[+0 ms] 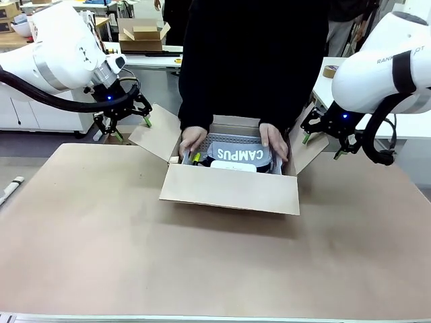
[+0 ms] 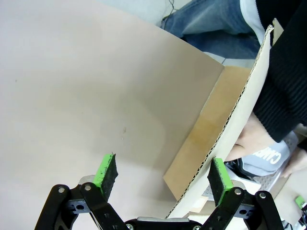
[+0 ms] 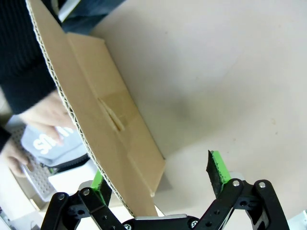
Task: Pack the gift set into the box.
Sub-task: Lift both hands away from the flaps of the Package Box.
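The box (image 1: 229, 190) stands open at the table's middle, its side flaps spread outward. A person's hands (image 1: 192, 139) hold the gift set (image 1: 237, 154), grey-black with white letters "CAMPUS", down inside the box's opening. My left gripper (image 1: 133, 128) hangs open at the left flap; in the left wrist view the flap's edge (image 2: 240, 112) runs between the fingers (image 2: 106, 173), close to the right pad. My right gripper (image 1: 322, 147) is open at the right flap (image 3: 96, 91), whose edge passes by its left pad. The gift set (image 3: 45, 143) and a hand (image 3: 45, 115) show behind that flap.
Brown paper (image 1: 202, 269) covers the table, with open room in front of the box and on both sides. A smaller brown box (image 1: 141, 33) sits on a far table, and a tape roll (image 1: 330, 70) lies on the white table at right. The person stands right behind the box.
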Robot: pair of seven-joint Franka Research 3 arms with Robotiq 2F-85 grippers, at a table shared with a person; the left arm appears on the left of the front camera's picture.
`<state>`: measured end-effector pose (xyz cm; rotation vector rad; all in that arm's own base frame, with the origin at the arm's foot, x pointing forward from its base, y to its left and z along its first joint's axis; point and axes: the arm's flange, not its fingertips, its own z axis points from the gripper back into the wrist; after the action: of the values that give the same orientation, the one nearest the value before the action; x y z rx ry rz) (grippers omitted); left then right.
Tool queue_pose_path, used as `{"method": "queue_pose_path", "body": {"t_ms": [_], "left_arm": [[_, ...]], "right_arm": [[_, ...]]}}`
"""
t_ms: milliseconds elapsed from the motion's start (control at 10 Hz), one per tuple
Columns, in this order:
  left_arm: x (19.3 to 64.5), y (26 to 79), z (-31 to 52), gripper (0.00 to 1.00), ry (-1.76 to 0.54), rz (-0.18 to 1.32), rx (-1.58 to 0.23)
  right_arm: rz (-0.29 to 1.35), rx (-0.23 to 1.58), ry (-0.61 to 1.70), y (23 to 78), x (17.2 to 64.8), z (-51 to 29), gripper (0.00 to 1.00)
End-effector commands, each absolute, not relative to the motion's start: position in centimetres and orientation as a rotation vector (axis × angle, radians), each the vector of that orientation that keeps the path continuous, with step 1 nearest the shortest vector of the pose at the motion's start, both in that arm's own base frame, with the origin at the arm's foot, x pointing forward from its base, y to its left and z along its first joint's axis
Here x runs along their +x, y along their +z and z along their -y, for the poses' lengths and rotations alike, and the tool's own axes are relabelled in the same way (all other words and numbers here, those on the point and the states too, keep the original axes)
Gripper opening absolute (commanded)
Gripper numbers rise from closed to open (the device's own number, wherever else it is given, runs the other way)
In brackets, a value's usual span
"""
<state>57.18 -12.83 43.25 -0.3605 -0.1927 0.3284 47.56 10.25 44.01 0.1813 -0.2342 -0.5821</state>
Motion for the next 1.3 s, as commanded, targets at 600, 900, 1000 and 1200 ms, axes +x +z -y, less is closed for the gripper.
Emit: {"method": "queue_pose_path", "body": {"t_ms": [600, 900, 1000, 1200], "left_arm": [[57.14, 43.32, 12.79, 1.00, 0.341, 0.195, -0.344], [57.14, 43.32, 12.79, 1.00, 0.341, 0.195, -0.344], [57.14, 43.32, 12.79, 1.00, 0.341, 0.195, -0.344], [57.14, 43.32, 12.79, 1.00, 0.341, 0.195, -0.344]], "right_arm": [[0.233, 0.165, -0.591, 44.20, 47.95, -10.47, 1.00], [0.234, 0.181, -0.582, 44.01, 47.56, -10.25, 1.00], [0.234, 0.181, -0.582, 44.01, 47.56, -10.25, 1.00], [0.234, 0.181, -0.582, 44.01, 47.56, -10.25, 1.00]]}}
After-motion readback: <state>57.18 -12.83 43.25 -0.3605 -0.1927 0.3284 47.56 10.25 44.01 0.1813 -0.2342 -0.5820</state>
